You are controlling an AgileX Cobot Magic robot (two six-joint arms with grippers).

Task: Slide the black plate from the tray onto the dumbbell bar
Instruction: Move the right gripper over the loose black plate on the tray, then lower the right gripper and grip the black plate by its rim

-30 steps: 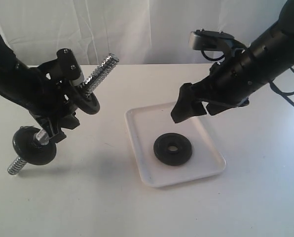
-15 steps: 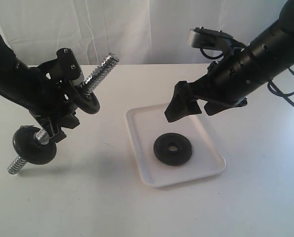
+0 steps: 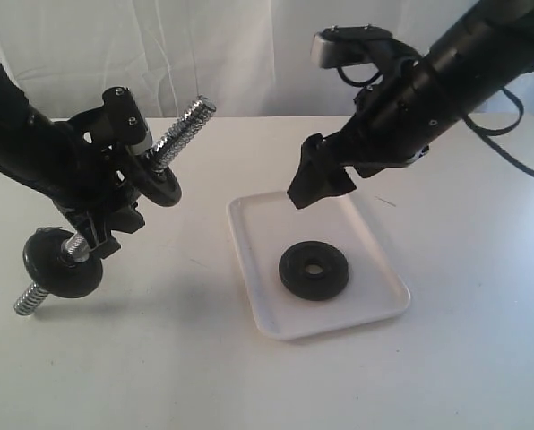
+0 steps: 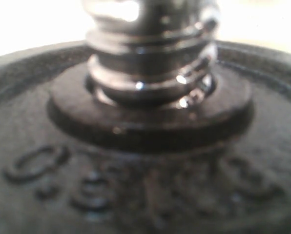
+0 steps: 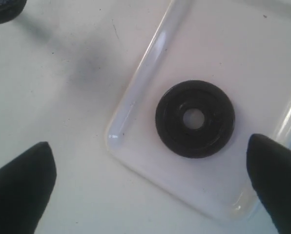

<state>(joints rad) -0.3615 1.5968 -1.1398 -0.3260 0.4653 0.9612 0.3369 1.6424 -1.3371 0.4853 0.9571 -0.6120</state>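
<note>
The right fingers [image 5: 19,189] are seen spread wide apart, with nothing held between them. They are poised in the air above the far half of the tray [image 3: 252,235], clear of its surface. In the right wrist view the black plate [image 5: 195,119] is framed between the two open fingertips, well below them. The black plate [image 3: 313,271] is laid flat inside the tray, towards its near end, with its centre hole facing up and no contact with the rim. The tray is set around the middle of the bench [image 3: 159,376], a little towards the right edge.

The left fingers [image 3: 122,219] are closed on the dumbbell bar [image 3: 185,123], which is held tilted in the air over the left part of the bench, its upper threaded end pointed towards the far edge. A black disc [image 3: 152,182] is carried on the bar just above the grip, and a thicker disc [image 3: 63,267] is carried below it, near the lower threaded end. In the left wrist view only a blurred disc face and the threaded bar [image 4: 150,58] are shown.
</note>
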